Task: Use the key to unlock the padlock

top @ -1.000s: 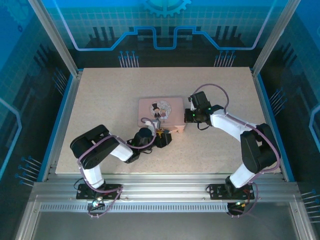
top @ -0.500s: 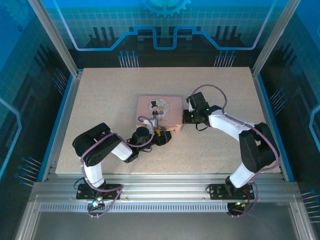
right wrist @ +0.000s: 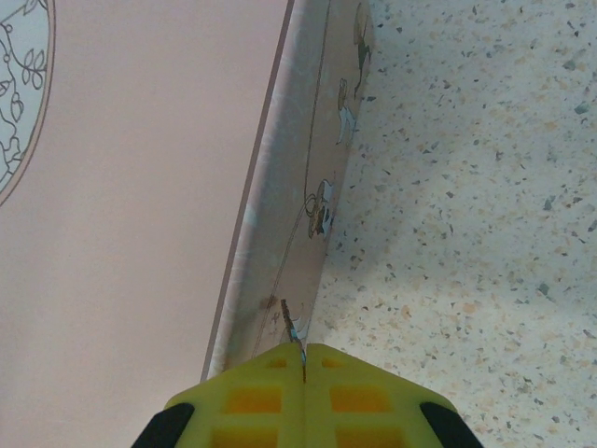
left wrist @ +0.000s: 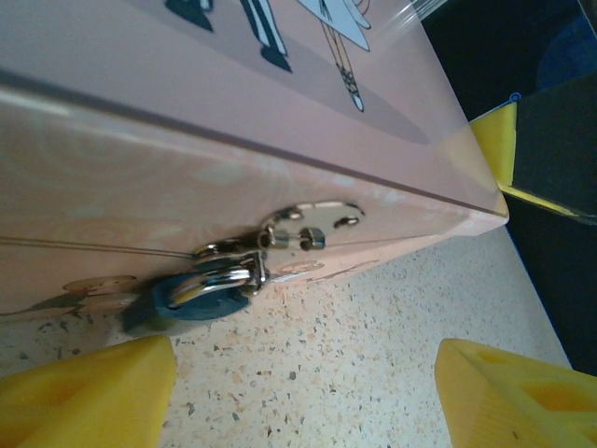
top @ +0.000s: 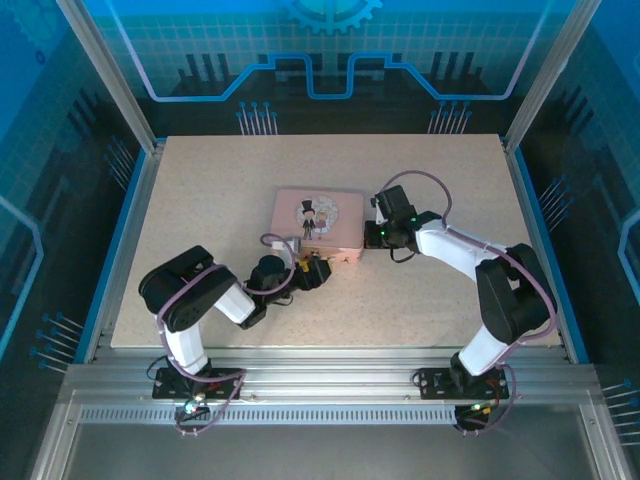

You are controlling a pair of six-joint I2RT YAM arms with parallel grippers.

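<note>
The padlock (left wrist: 191, 297), tiny and dark blue-grey, hangs by its silvery shackle (left wrist: 224, 276) from the hasp (left wrist: 312, 219) on the near long wall of the pink tin (left wrist: 280, 103). It sits low against that wall, its body lying along it. The left gripper (left wrist: 298, 401) faces this wall with yellow fingers spread wide, the padlock just ahead and toward its left finger. The key (right wrist: 294, 329) is at the tin's right end, a thin silvery sliver pinched between the pressed-together pads of the right gripper (right wrist: 303, 373), so it is round the tin's near right corner from the lock.
</note>
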